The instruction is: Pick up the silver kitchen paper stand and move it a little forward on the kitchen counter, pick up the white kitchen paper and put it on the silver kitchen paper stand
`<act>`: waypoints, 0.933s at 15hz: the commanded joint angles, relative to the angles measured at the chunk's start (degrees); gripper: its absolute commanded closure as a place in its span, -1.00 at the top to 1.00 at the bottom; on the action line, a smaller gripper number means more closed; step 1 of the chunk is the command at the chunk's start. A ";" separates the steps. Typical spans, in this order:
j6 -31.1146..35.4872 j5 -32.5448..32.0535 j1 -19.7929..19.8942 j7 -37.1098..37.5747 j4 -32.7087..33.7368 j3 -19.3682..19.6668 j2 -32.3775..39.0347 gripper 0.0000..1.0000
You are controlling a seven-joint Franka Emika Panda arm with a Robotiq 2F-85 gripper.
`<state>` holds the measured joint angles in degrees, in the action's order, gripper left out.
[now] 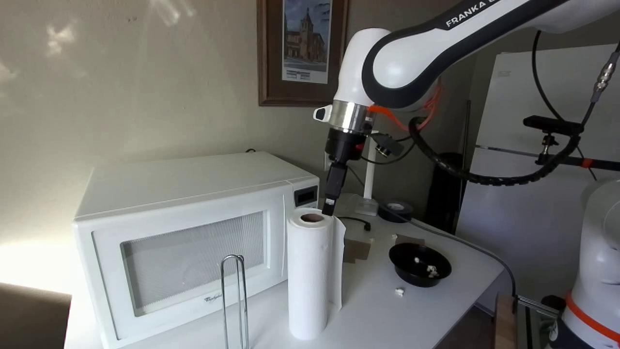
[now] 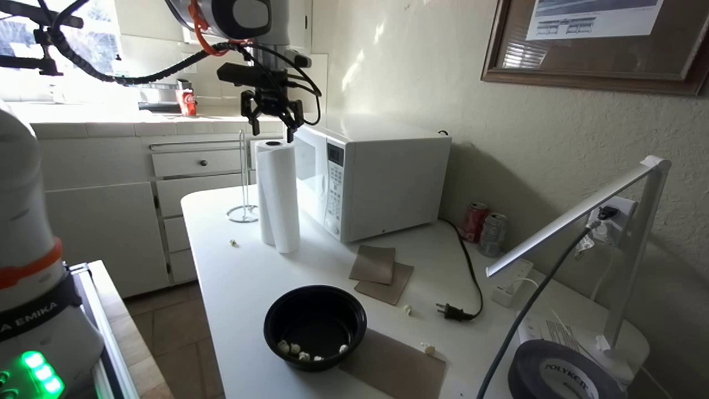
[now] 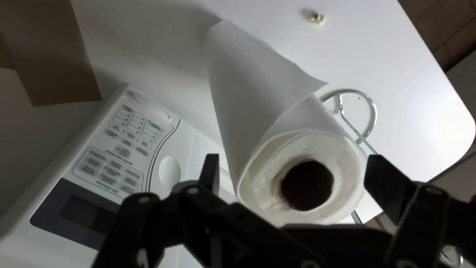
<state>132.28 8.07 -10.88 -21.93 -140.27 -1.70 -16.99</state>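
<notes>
The white kitchen paper (image 1: 308, 281) stands upright on the kitchen counter (image 1: 373, 315), with a loose sheet hanging at its side; it also shows in an exterior view (image 2: 281, 199) and the wrist view (image 3: 253, 85). The silver kitchen paper stand (image 2: 244, 188) is upright beside the roll, bare; its base is cut off in an exterior view (image 1: 224, 295) and its ring shows in the wrist view (image 3: 374, 111). My gripper (image 2: 272, 132) is open, pointing down at the roll's top, one finger to each side in the wrist view (image 3: 292, 173). Whether a finger touches the paper I cannot tell.
The white microwave (image 1: 193, 232) stands close beside the roll, against the wall. A black bowl (image 2: 316, 327) with popcorn, brown cardboard pieces (image 2: 374, 263), a power cord (image 2: 468, 260), a tape roll (image 2: 559, 371), cans (image 2: 492, 233) and a lamp (image 2: 637, 249) are on the counter.
</notes>
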 commanded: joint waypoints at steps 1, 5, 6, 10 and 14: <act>4.15 -1.23 0.69 -1.08 -0.57 -0.12 1.72 1.00; 7.28 -0.70 0.73 -1.93 -0.40 0.02 3.39 1.00; 7.88 -0.04 0.52 -2.52 -0.37 0.15 3.87 0.61; 9.69 0.03 0.61 -3.48 -0.13 0.13 5.43 0.01; 10.97 0.67 0.57 -4.37 0.01 0.13 6.73 -0.62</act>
<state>141.67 7.88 -10.37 -24.78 -140.26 -1.66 -11.59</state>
